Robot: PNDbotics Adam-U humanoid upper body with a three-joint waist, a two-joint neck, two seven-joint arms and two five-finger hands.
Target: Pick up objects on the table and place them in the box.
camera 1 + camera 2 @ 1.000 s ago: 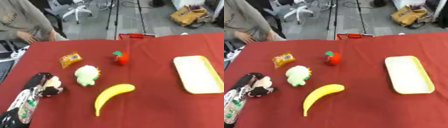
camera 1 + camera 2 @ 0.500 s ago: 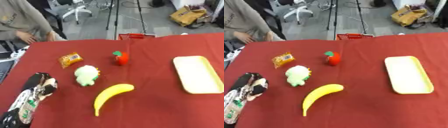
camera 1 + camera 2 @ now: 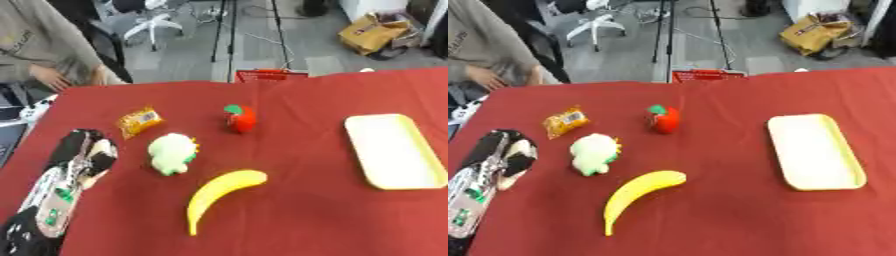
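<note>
Your left hand (image 3: 83,157) rests near the surface's (image 3: 297,200) left edge, fingers curled on nothing; the yellow box (image 3: 392,151) near the right edge sits empty.

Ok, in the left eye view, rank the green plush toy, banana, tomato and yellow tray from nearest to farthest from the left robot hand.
1. Green plush toy, just right of the left robot hand.
2. Banana, lower centre of the table.
3. Tomato, centre, farther back; close to the banana's distance, so hard to call.
4. Yellow tray, far right side.

The left robot hand (image 3: 80,155) has edged slightly forward along the table's left side.
</note>
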